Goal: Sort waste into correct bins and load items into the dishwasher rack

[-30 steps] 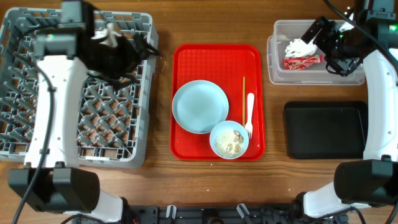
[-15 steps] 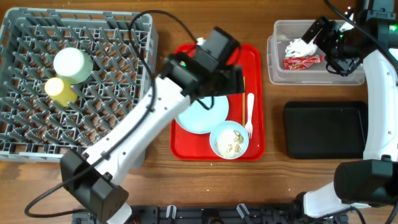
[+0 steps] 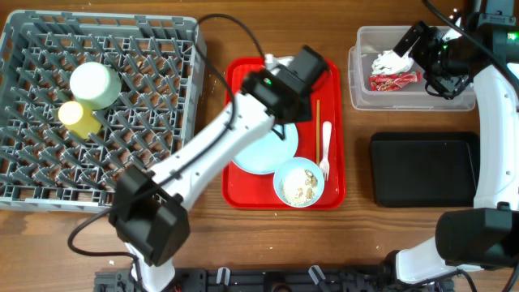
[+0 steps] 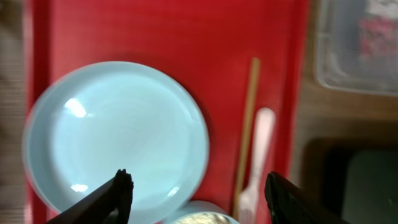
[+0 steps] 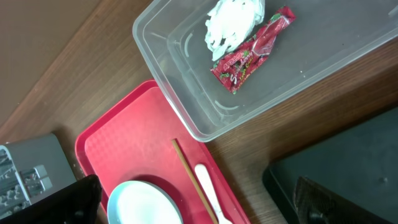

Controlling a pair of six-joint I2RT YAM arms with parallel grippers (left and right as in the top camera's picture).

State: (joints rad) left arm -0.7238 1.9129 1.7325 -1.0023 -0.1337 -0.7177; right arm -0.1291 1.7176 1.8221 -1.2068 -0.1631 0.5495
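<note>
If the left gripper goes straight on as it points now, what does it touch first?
The left gripper would probably meet the red tray, in the gap between plate and chopsticks; depth is unclear, and the bowl is near.

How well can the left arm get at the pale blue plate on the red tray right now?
Probably yes: the left end effector hangs over the pale blue plate at its right edge, jaws apart. Nothing lies on the plate, though the pale blue bowl crowds its rim.

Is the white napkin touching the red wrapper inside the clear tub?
Touching. The right wrist view shows the red wrapper lying against the white napkin with no gap.
</note>
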